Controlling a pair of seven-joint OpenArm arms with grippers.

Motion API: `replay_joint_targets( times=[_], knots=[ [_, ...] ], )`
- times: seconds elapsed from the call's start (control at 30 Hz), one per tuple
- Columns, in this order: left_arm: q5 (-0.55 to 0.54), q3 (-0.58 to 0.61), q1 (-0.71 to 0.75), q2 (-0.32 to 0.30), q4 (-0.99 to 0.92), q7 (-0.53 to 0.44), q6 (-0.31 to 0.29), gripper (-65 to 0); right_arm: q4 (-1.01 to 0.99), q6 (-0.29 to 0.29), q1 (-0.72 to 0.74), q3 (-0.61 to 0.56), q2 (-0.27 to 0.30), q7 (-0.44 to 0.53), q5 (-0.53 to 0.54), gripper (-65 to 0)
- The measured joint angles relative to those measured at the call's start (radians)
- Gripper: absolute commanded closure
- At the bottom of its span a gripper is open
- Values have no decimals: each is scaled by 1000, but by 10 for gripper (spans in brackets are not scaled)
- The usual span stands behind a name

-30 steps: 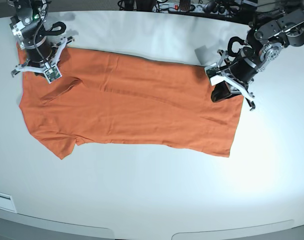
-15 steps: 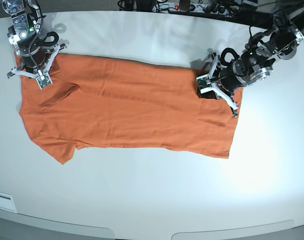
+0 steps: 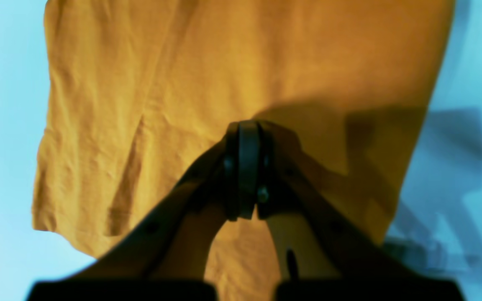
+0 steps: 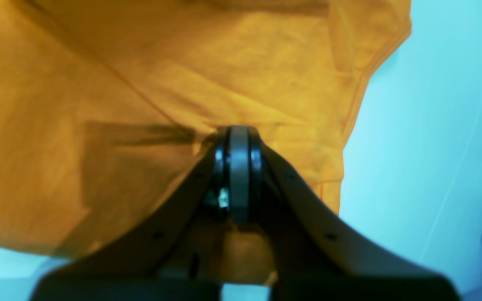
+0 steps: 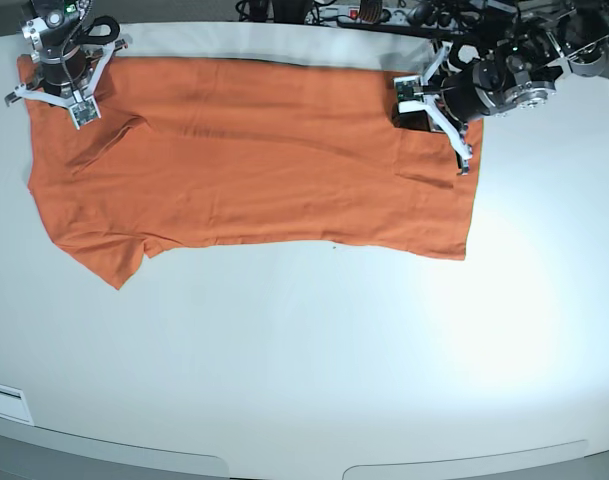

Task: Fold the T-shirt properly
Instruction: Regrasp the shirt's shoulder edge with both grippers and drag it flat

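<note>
2 pincers pinch the far edge of the T-shirt [image 5: 254, 160], which lies spread flat on the white counter [image 5: 314, 370]; the left pincer [image 3: 243, 138] is clamped on fabric near the sleeve end; the right pincer [image 4: 237, 144] is clamped on fabric near the hem end; a sleeve points toward the counter's near side.

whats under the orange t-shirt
Only the white table shows around the T-shirt. Whatever lies beneath the fabric is covered. Both claws, left and right, pinch its far edge.
</note>
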Motion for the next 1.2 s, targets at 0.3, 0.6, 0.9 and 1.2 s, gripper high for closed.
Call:
replay_joint_targets(
  times=[0.3, 0.6, 0.9, 1.2],
  knots=[
    [-9, 3, 23, -34, 70, 30, -25, 0, 3, -103, -61, -3, -3, -87, -99, 0],
    [-14, 5, 27, -33, 85, 45, -23, 0, 1, -119, -85, 0, -36, -114, -147, 0],
    [-14, 5, 27, -36, 156, 125, 2, 0, 68, -152, -89, -6, -43, -176, -229, -22],
    [55, 5, 28, -82, 276, 199, 314, 0, 196, -194, -93, -8, -41, -143, -357, -22]
  ],
)
